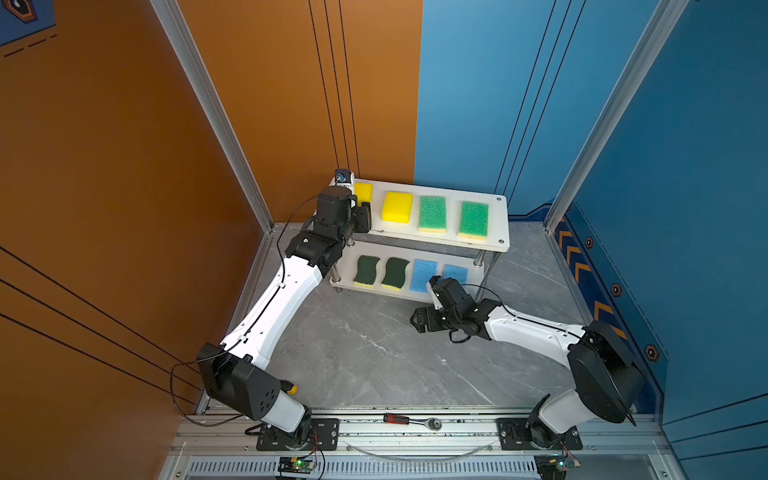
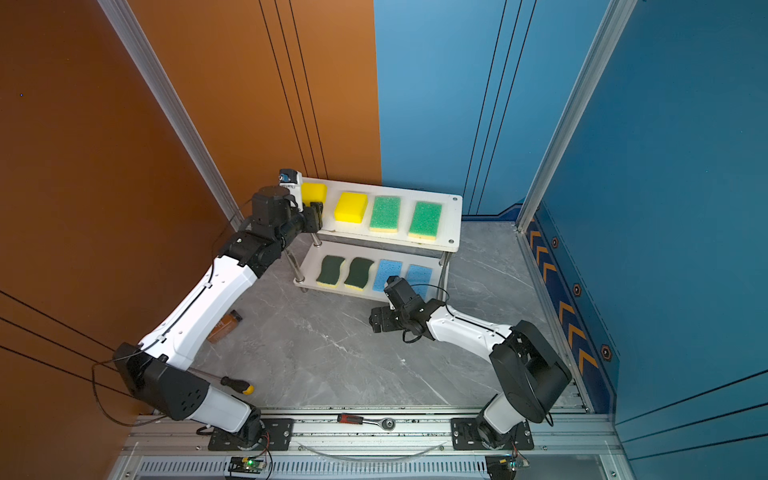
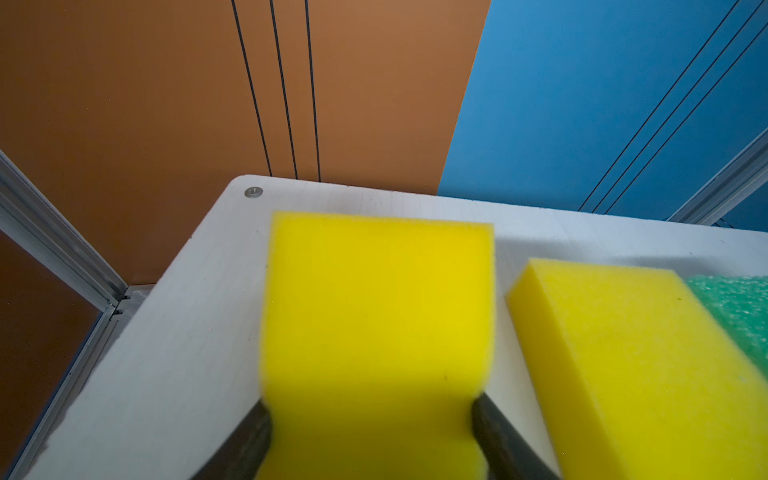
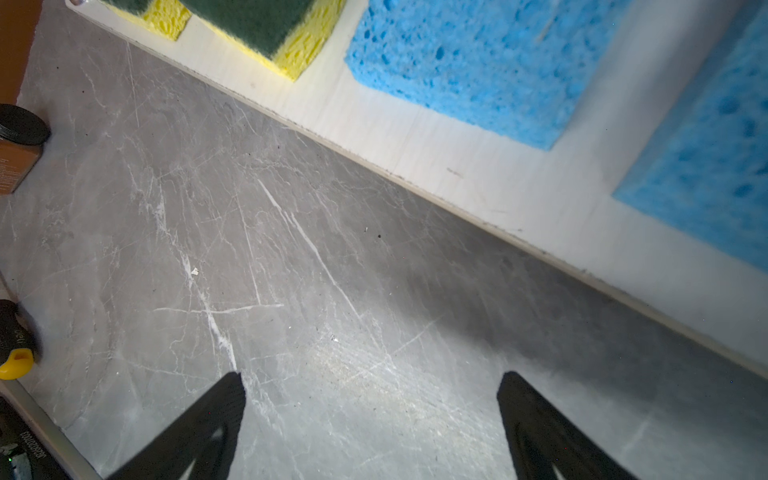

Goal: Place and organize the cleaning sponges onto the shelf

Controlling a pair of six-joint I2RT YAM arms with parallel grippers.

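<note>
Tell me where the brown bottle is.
In a top view the brown bottle sits on the grey table at the left, beside the left arm's white link, between the shelf and the screwdriver.

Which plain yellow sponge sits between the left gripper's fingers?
The yellow sponge at the left end of the shelf; the left gripper pinches it. The other yellow sponge lies free.

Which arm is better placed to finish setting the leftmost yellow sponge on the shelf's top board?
Left. Its jaws pinch the yellow sponge on the top board; the right gripper is open, empty, low by the bottom board.
</note>
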